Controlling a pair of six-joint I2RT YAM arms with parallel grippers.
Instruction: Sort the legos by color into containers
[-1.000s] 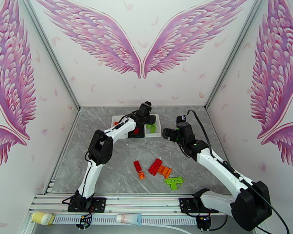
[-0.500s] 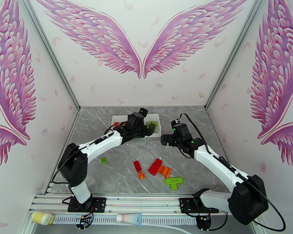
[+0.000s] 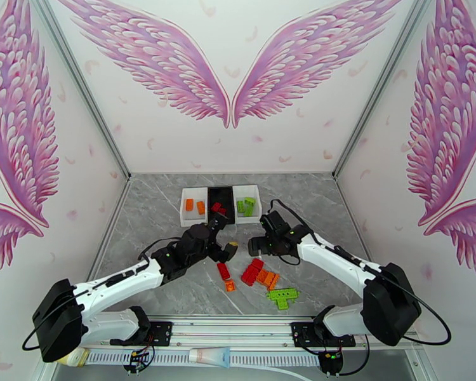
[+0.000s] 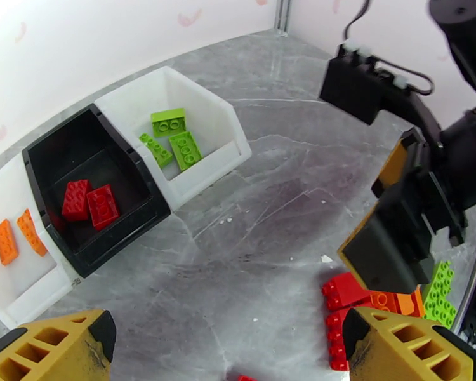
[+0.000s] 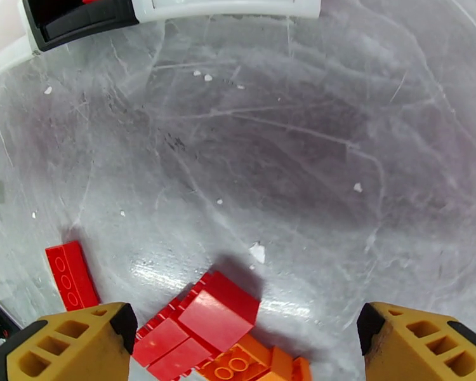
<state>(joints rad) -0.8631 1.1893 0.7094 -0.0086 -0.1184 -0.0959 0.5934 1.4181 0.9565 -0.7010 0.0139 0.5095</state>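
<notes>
your left gripper (image 3: 229,250) hangs near the loose legos (image 3: 258,275) on the table (image 3: 162,211), fingers wide apart, nothing between them. your right gripper (image 3: 256,244), likewise spread and empty, sits over the red bricks (image 5: 219,312). behind them, the containers (image 3: 185,218) hold orange, red and green, left to right.

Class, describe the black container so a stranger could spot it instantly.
Look to the far side of the grey table. Three joined containers sit in a row there. Yours is the middle one, black between two white neighbours, holding two red legos.
</notes>
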